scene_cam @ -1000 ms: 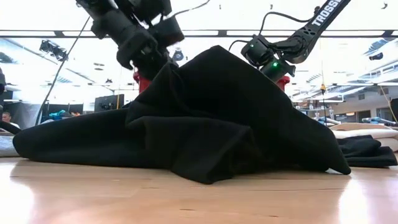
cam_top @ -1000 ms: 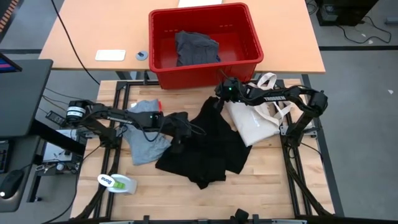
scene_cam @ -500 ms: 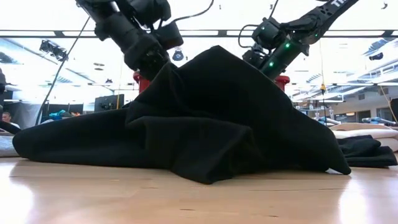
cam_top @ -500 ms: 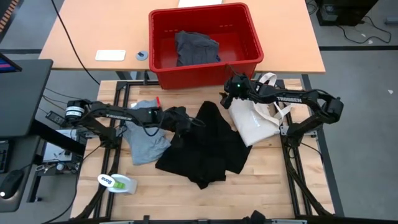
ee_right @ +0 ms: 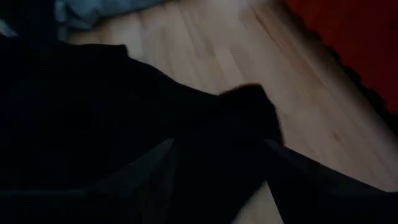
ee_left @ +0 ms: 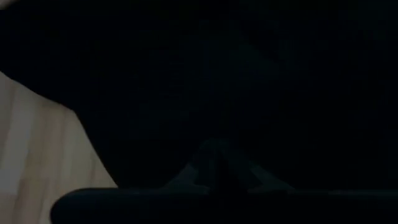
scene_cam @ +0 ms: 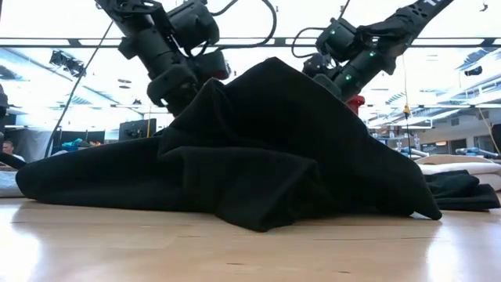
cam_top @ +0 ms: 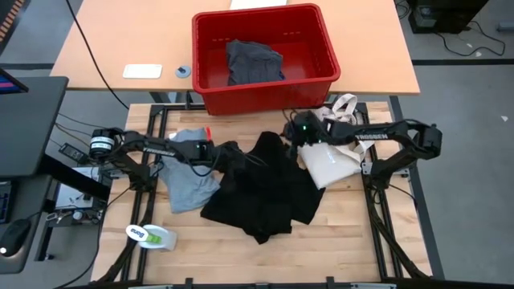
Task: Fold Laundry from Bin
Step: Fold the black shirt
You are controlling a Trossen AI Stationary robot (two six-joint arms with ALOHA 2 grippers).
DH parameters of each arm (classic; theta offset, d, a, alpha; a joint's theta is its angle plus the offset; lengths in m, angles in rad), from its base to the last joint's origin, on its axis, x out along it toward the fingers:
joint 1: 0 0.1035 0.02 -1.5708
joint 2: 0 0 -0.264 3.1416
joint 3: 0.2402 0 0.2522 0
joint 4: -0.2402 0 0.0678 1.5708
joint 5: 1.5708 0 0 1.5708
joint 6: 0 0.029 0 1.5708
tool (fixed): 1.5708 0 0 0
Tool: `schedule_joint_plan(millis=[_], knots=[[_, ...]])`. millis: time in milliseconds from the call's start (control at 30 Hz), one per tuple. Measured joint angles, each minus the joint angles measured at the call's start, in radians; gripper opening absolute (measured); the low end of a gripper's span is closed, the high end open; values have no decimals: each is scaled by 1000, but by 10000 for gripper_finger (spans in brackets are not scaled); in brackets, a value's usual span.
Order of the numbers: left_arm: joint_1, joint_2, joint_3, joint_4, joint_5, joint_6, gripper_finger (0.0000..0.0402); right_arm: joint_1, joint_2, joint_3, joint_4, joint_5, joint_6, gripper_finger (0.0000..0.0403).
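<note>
- While the black garment (cam_top: 269, 189) lies heaped in the middle of the wooden table (cam_top: 353, 233), the left gripper (cam_top: 231, 154) is clenched on its edge, on the side away from the cream tote bag (cam_top: 329, 160).
- The right gripper (cam_top: 294, 131) hangs over the garment's corner nearest the red bin (cam_top: 265, 56), fingers spread, holding nothing (the cloth lies just below them).
- A light grey T-shirt (cam_top: 189, 172) lies beside the garment, under the left arm.
- The bin, beyond the garment, holds a dark grey cloth (cam_top: 253, 63).
</note>
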Motion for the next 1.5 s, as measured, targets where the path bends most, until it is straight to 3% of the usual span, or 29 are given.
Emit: schedule_joint_plan(millis=[200, 400, 567, 800, 1000, 1133, 1233, 1433, 1500], knots=[[-22, 0, 0, -10, 0, 3, 12, 131, 10, -91, 276, 89, -7, 244], [-23, 0, 0, -8, 0, -3, 12, 190, 61, -94, 350, 163, -115, 244], [-33, 0, 0, 2, 0, 0, 12, 193, 180, -17, 376, 78, -201, 239], [-56, 0, 0, -5, 0, 5, 12, 153, 327, 160, 243, -18, -359, 213], [-62, 0, 0, -15, 0, 7, 12, 120, 432, 232, 233, -143, -375, 209], [-61, 0, 0, -20, 0, 11, 12, 117, 466, 253, 234, -151, -392, 202], [-61, 0, 0, -24, 0, 35, 12, 123, 475, 257, 230, -174, -418, 171], [-59, 0, 0, -22, 0, 53, 12, 140, 469, 257, 226, -195, -422, 34], [-59, 0, 0, -22, 0, 53, 12, 138, 469, 257, 220, -199, -421, 12]])
